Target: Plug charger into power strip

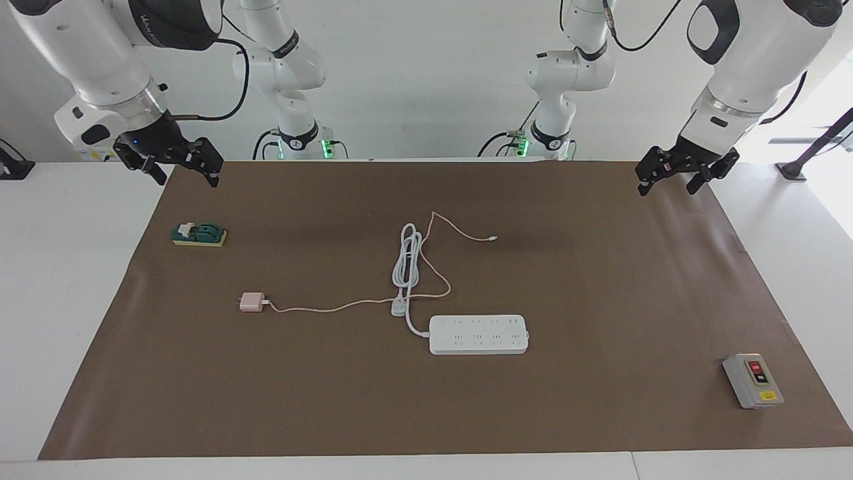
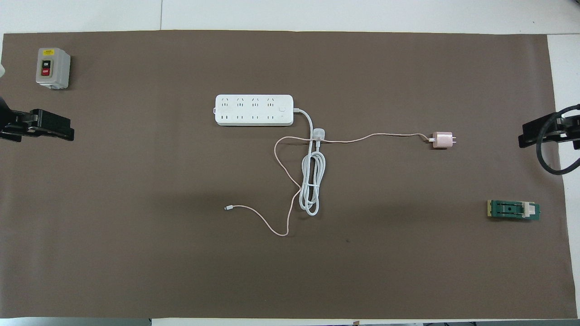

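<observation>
On brown mat: one charger, one power strip; two hands, left hand and right hand, spread.

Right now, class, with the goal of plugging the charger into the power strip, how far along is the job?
Nothing looks done yet. The charger lies unplugged on the mat, apart from the power strip, toward the right arm's end, its pink cable trailing past the strip's coiled white cord. Nothing is in hand: the left gripper and right gripper hang open above the mat's short ends. All remains: grasp, carry, insert.
</observation>
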`<state>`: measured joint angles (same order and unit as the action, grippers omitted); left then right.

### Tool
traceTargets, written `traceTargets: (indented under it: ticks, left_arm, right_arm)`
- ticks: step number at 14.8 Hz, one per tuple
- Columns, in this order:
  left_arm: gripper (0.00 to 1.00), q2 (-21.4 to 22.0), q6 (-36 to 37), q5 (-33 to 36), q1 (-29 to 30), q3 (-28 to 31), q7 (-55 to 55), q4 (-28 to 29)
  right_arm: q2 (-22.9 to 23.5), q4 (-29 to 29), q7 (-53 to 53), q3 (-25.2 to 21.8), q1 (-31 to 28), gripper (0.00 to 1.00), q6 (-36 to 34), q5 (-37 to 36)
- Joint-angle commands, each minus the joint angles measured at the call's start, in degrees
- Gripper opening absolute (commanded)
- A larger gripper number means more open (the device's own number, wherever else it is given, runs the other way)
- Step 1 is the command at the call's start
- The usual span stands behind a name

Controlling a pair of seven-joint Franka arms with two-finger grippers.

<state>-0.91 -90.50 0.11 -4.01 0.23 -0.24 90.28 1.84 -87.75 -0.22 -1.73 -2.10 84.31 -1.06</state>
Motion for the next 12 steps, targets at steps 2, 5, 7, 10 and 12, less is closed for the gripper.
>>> traceTargets:
  ticks: [2, 5, 7, 10, 12]
  left_arm:
    - [1.00, -0.15, 0.50, 0.16, -0.21, 0.12, 0.07, -0.63]
    - [1.00, -0.50, 0.41, 0.16, -0.20, 0.12, -0.02, -0.37]
    - [1.00, -0.41, 0.50, 0.16, -0.03, 0.12, 0.07, -0.20]
    - [1.00, -0.15, 0.50, 0.16, 0.24, 0.12, 0.15, -0.19]
    - [1.00, -0.15, 0.59, 0.16, 0.24, 0.12, 0.15, 0.24]
  right_arm:
    - [-0.08, -0.32, 1.01, 0.76, -1.06, 1.00, 0.42, -0.43]
    - [-0.26, -0.32, 1.10, 0.68, -1.15, 1.00, 0.50, -0.43]
    - [-0.43, -0.14, 0.84, 0.59, -1.24, 1.00, 0.50, -0.43]
    - [-1.22, -0.49, 0.57, 0.50, -1.32, 1.00, 0.50, 0.27]
    - [-1.40, -1.71, 2.23, 0.41, -2.20, 1.00, 1.46, 0.62]
